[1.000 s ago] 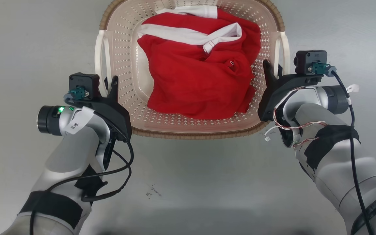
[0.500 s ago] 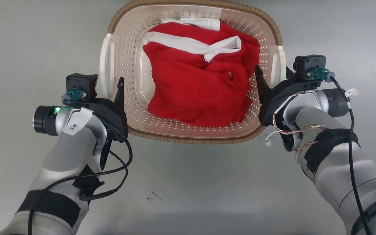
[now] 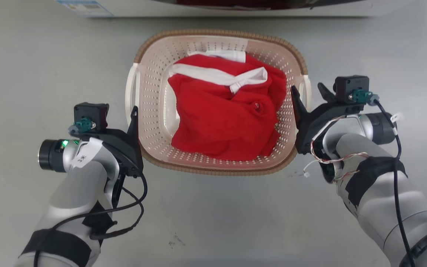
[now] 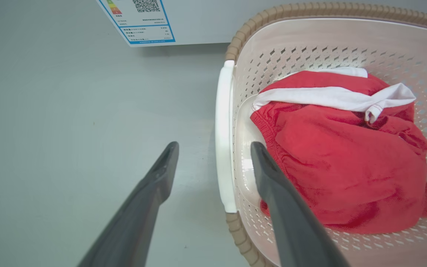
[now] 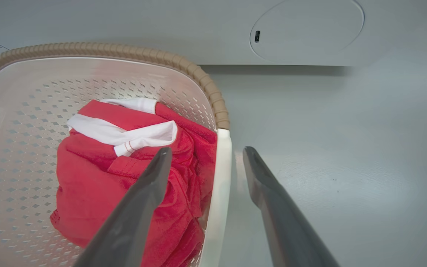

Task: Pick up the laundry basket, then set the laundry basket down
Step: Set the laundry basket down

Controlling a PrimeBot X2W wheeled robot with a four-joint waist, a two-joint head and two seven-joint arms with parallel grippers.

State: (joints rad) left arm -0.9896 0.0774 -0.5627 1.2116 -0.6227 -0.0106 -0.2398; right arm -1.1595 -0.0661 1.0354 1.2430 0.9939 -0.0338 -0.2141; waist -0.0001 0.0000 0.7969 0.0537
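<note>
The laundry basket (image 3: 154,111) is sitting on the grey floor (image 3: 213,222), between the two arms and just near of a white appliance (image 3: 235,11) that is running along the far edge. The head view is taking in the whole basket with both arms at once. The left wrist view is adding a printed label (image 4: 139,20) on the appliance front, and the right wrist view is showing a round panel (image 5: 306,29) there. The left gripper (image 4: 214,147) is standing wide, one finger over the floor and the other inside the basket, straddling the left handle (image 4: 222,111). The right gripper (image 5: 207,151) is spread just as wide across the right handle (image 5: 219,178). Neither pair of fingers is pressing on its handle. Whether any finger is brushing the plastic cannot be told. Counting up, there is one basket with two white handles and a brown braided rim. One heap of red cloth (image 3: 224,122) with white trim is lying inside it. Two grippers are reaching in, each with two dark fingers.
</note>
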